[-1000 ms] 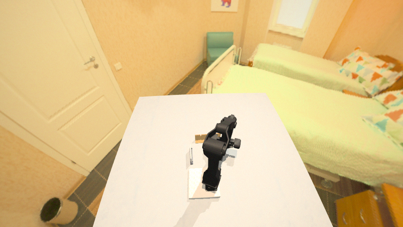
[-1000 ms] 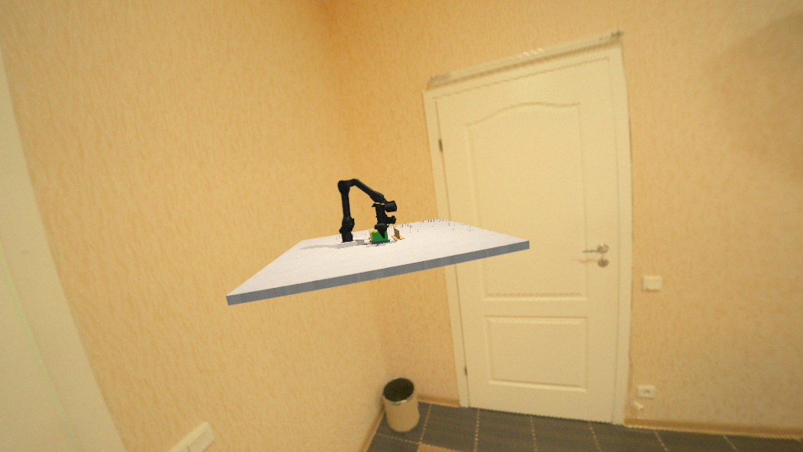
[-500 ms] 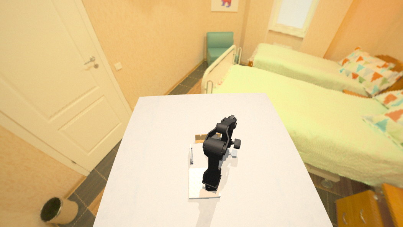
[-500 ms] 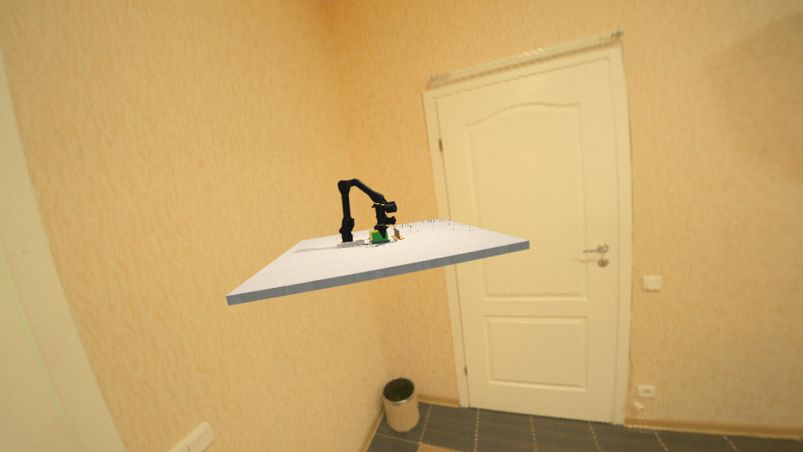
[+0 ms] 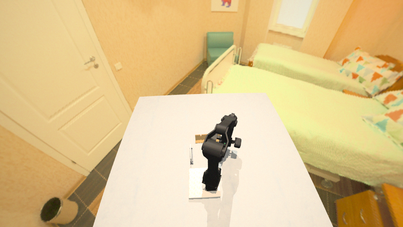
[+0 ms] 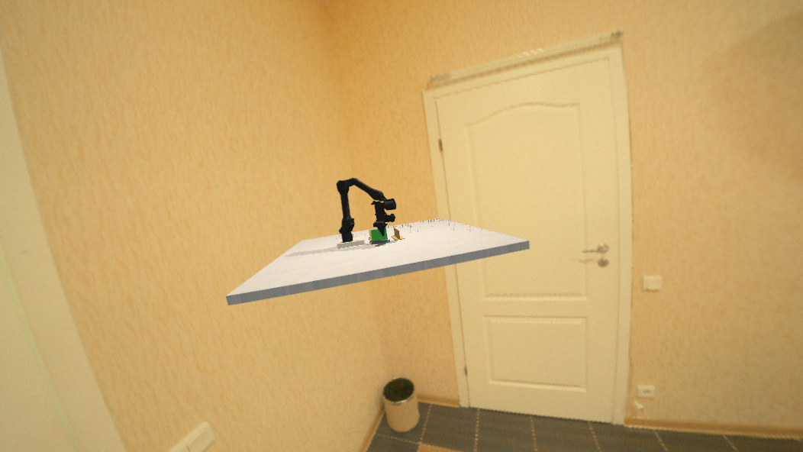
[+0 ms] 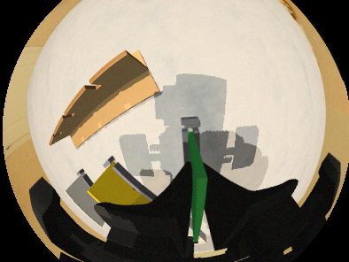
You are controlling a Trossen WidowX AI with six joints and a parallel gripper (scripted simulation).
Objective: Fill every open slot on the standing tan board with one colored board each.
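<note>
We grip the green board point(image 6: 378, 235) point(image 7: 199, 190) in our tool point(image 6: 382, 234) point(image 7: 193, 165); the tan board point(image 5: 200, 138) point(image 6: 397, 234) point(image 7: 111, 84) stands nearby on the bench point(image 5: 157, 121) point(image 6: 337, 264) point(image 7: 266, 57).

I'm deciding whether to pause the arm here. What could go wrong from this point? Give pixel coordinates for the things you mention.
The gripper point(image 6: 382, 234) point(image 7: 193, 165) is shut on the green board point(image 6: 375, 234) point(image 7: 200, 190), which could bind against its holder point(image 7: 190, 121) if pulled out askew. The yellow board point(image 7: 117, 183) is close to the fingers, so a sideways swing might knock it.
</note>
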